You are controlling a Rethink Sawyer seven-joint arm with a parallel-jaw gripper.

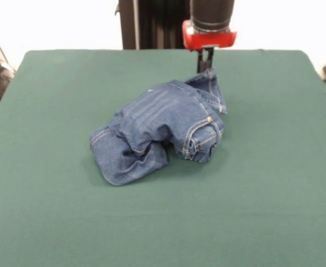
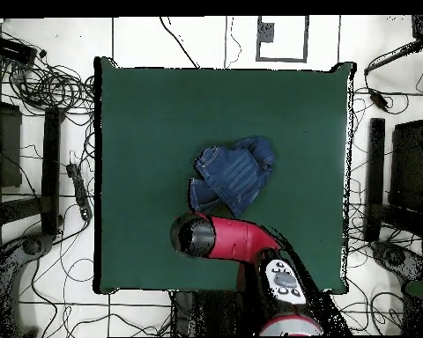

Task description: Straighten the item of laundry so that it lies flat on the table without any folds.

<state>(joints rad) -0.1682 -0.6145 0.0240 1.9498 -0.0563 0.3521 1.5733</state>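
Lying bunched and folded near the table's middle were the jeans; gripper came down at their far edge, its fingers closed.

Sawyer arm: red casing with a black cylindrical wrist; a grey control panel sits on the link near its base. Slim black pincer beneath a red collar.

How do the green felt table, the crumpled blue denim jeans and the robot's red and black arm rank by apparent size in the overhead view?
1. Dark green felt table, by far the largest.
2. Red and black arm, clearly larger in area than the jeans.
3. Crumpled blue denim jeans, the smallest.
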